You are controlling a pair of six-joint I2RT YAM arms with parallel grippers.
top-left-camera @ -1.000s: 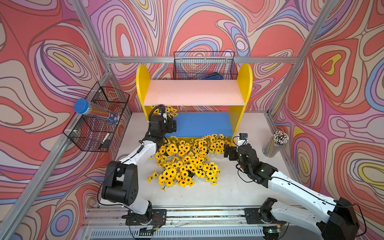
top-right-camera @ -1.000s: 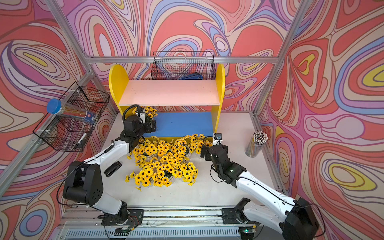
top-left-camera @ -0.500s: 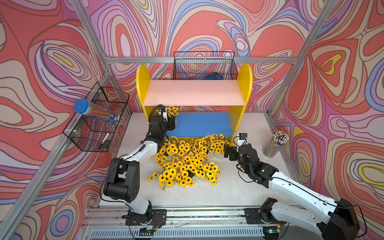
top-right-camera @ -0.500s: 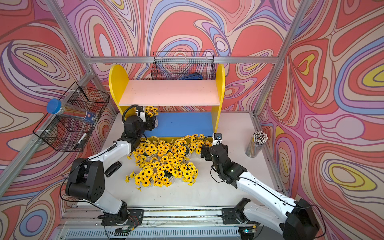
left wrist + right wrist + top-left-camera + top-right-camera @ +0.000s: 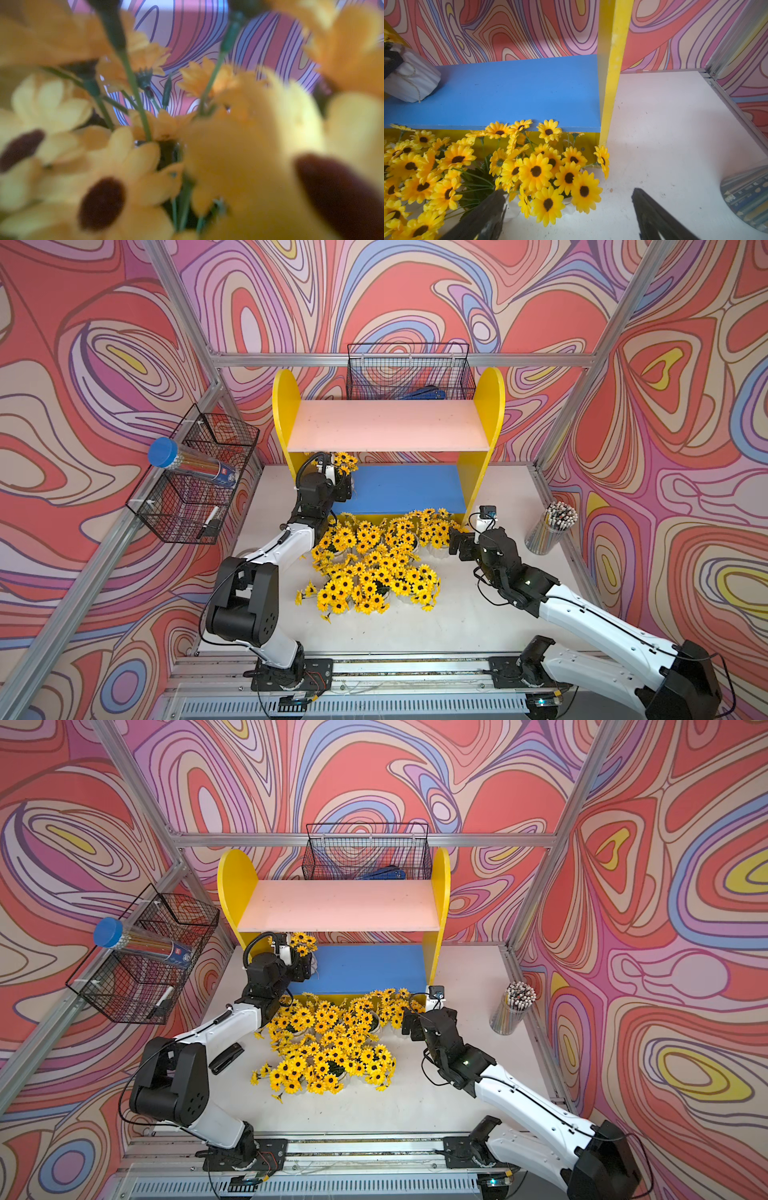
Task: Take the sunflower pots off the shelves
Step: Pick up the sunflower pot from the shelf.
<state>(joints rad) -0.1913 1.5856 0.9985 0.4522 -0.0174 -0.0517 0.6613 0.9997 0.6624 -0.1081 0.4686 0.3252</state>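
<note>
Sunflower pots lie heaped on the table, too tangled to count. One last pot sits tilted on the shelves' blue lower board, and the pink upper board is bare. The left gripper has edged in this past second, one finger touching the pot — whether it grips cannot be told — so the final lift looks close. The right gripper hangs wide open. Two wire baskets, one pencil cup.
</note>
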